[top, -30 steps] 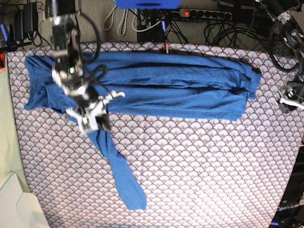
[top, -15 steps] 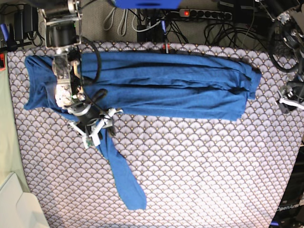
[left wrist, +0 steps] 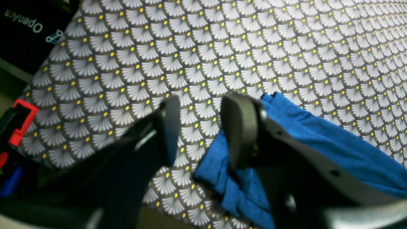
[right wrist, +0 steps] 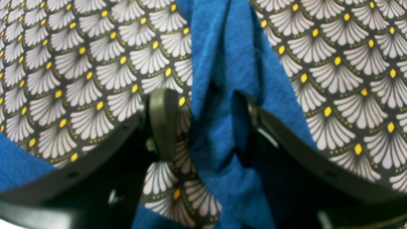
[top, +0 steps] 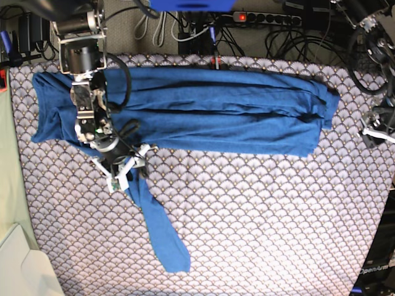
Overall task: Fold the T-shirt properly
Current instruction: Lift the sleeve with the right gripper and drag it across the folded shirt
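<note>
Left wrist view: your left gripper (left wrist: 198,127) is partly open and holds nothing. A bunched edge of the blue T-shirt (left wrist: 318,143) lies just beside and under its right finger, on the scallop-patterned tablecloth (left wrist: 190,47).

Right wrist view: your right gripper (right wrist: 203,124) is partly open too, with the T-shirt's long sleeve (right wrist: 222,63) running straight down between its fingers. It is not pinching the sleeve.

Base view: the T-shirt's body (top: 210,111) lies in a long band behind the right gripper (top: 126,169). The sleeve (top: 157,228) trails out ahead of it. It looks like the sleeve-folding step. Next, squeeze the sleeve and carry it onto the body.
</note>
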`<move>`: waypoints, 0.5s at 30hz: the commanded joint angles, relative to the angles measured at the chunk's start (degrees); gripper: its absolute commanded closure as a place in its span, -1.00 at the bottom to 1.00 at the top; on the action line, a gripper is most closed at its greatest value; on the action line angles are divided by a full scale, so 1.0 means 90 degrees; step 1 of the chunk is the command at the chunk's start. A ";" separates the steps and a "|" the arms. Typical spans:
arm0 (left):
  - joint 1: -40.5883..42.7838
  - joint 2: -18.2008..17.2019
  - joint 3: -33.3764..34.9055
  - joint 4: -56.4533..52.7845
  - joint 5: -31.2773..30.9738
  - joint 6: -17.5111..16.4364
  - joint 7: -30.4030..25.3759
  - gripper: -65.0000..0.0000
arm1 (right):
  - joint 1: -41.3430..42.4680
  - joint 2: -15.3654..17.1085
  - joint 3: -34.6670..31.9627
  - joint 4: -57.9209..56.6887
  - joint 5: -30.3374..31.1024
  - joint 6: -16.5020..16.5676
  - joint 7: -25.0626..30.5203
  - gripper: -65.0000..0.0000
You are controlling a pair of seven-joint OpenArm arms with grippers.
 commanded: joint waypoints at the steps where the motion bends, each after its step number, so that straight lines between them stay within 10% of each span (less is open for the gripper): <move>1: -0.0085 -0.0114 -0.0030 0.0123 -0.0048 0.0008 -0.0132 0.23 | 0.0129 0.0015 0.0006 0.0101 0.0042 -0.0016 0.0172 0.25; 6: -0.0085 -0.0114 -0.0030 0.0123 -0.0048 0.0008 -0.0132 0.23 | 0.0158 0.0015 0.0006 0.0092 0.0042 -0.0016 0.0172 1.00; 15: -0.0085 -0.0114 -0.0039 0.0123 -0.0048 0.0008 -0.0132 0.23 | 0.0080 0.0044 0.0006 0.0414 0.0042 -0.0016 0.0201 1.00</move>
